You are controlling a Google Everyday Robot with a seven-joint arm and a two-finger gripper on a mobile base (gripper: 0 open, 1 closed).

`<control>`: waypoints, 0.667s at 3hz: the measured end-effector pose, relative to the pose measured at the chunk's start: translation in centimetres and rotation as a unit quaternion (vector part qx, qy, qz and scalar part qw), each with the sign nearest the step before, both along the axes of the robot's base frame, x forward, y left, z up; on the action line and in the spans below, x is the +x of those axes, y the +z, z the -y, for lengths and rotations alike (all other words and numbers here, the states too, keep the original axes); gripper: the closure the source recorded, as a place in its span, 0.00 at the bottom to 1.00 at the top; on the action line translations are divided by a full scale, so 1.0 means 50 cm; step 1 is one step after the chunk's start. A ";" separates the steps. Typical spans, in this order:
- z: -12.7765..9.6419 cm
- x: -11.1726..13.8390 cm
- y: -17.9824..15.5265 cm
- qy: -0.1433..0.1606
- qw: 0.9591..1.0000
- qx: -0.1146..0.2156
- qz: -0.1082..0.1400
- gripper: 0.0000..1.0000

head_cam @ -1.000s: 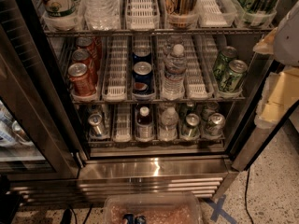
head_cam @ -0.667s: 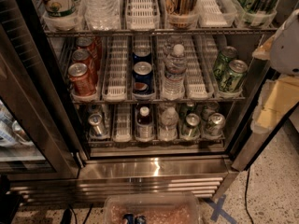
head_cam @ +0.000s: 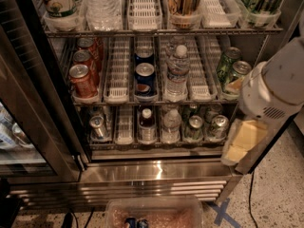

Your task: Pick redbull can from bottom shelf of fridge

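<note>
The fridge [head_cam: 156, 172] is open, with its dark frame on the left. On the bottom shelf [head_cam: 124, 136] the redbull can [head_cam: 97, 126] stands upright in the leftmost lane, near the front edge. To its right come a white lane tray [head_cam: 124, 122], a dark bottle [head_cam: 147, 122], a water bottle [head_cam: 171, 125] and two green-and-silver cans [head_cam: 206, 127]. At the far right the gripper [head_cam: 240, 144] hangs in front of the right door frame, level with this shelf and well apart from the redbull can. It is open.
</note>
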State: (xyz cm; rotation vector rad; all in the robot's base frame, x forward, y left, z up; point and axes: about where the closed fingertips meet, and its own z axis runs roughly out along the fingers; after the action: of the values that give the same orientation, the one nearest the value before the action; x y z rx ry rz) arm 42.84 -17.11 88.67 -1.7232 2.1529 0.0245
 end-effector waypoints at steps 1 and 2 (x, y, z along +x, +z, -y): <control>-0.058 -0.006 -0.063 0.033 0.998 0.051 0.014 0.00; -0.109 -0.016 -0.084 0.082 0.993 0.074 0.033 0.00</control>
State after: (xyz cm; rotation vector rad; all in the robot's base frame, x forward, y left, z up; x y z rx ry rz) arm 42.03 -11.65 84.46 -1.7824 1.9070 0.1646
